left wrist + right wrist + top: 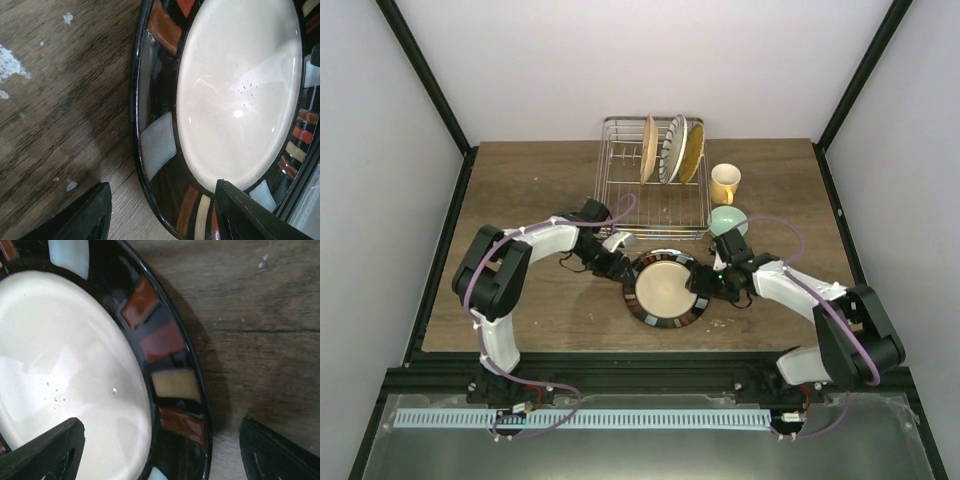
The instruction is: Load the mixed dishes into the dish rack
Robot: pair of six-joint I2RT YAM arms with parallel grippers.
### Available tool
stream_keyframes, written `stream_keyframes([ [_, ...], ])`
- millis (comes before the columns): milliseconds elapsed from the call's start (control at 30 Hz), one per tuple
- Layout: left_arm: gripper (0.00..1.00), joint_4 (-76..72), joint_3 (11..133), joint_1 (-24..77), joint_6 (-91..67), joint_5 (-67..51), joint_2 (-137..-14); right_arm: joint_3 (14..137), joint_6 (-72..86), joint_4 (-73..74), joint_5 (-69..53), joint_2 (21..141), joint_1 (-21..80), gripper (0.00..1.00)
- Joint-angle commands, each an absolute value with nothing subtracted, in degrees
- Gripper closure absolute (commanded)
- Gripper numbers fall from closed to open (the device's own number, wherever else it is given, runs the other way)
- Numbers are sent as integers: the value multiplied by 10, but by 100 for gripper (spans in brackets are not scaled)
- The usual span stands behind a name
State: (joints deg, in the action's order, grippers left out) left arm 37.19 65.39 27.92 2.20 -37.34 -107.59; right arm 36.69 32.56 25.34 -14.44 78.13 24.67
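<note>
A dark-rimmed plate [667,288] with a beige centre lies flat on the table in front of the dish rack [630,195]. My left gripper [623,268] is open astride the plate's left rim [150,200], one finger over the plate and one over bare wood. Open as well, my right gripper [703,283] straddles the right rim [200,405] the same way. Neither pair of fingers visibly presses the rim. Three plates [672,148] stand upright in the rack's back right. A yellow mug [725,183] and a mint-green bowl [728,217] sit on the table right of the rack.
The wooden table [520,190] has black frame rails along its left and right sides. The bowl sits just behind my right wrist. The rack's left half holds nothing.
</note>
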Motion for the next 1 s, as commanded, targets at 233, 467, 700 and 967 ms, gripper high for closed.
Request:
stream_keyframes([
  [233,45,356,664,319,6,-358,-1108,359,257,186,-170,817,240,54],
  [467,54,366,687,372,11,-376,-1136,360,213,217,-207,799,241,85],
  [700,78,351,669,385,-1,-407,-1128,351,193,228,-236,774,241,89],
  [967,100,345,651,386,-18,-425,-1085,360,168,220,-271,797,241,89],
])
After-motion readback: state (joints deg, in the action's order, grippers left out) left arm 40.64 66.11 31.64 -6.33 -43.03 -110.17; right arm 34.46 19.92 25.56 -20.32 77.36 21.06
